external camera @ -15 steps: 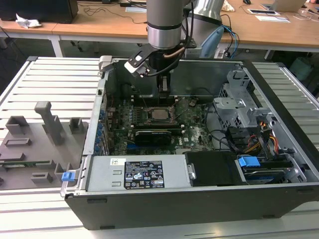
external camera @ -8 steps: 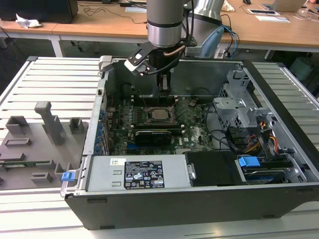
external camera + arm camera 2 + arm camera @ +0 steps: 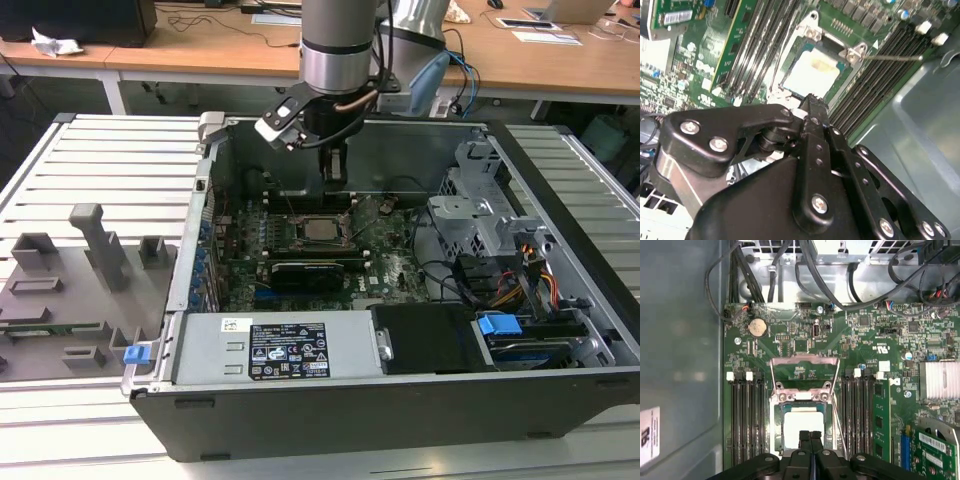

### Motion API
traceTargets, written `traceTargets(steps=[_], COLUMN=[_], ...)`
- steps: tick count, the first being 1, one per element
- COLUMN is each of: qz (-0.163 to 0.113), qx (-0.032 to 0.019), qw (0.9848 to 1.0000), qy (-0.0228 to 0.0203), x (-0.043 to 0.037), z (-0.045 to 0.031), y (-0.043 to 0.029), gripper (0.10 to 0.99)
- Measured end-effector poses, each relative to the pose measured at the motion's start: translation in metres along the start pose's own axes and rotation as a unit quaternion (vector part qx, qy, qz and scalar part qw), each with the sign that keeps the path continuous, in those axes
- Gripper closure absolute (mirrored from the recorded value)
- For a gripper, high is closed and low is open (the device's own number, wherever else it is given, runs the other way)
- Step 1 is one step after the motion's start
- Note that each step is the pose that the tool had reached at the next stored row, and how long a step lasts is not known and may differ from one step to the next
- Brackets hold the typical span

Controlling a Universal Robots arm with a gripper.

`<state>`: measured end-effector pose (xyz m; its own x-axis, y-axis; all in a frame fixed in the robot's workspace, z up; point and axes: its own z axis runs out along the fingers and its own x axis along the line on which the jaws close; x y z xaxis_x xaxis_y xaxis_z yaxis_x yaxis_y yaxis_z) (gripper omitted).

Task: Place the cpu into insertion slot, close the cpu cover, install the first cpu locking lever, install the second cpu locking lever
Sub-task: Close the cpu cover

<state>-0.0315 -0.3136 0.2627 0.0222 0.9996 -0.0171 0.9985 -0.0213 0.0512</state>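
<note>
Hand (image 3: 810, 436), closed tight and empty, hovers above the cpu (image 3: 801, 422) seated in the insertion slot (image 3: 802, 401).

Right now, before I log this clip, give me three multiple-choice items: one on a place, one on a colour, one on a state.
1. The small flat square pale metal chip lies: A on the grey tray; B in the square black socket; C on the case floor.
2. The circuit board is: A blue; B red; C green.
3. The thin dark metal frame cover is: A raised open; B shut over the chip; C lying outside the case.
Answers: 1 B, the socket frames the chip's face, and the shut pincer holds nothing. 2 C, green shows all around the socket. 3 A, the frame stands tilted up off the bare chip.
</note>
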Motion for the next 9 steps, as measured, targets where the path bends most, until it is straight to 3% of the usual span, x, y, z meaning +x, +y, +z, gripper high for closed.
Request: traceTargets(steps=[6,9], qz=[0.000,0.000], qx=[0.0032,0.0052], qw=[1.0000,1.0000], qy=[0.0000,-0.0001], x=[0.0001,0.0003], z=[-0.0033,-0.0029], y=[0.0064,0.0151], gripper=[0.980,0.980])
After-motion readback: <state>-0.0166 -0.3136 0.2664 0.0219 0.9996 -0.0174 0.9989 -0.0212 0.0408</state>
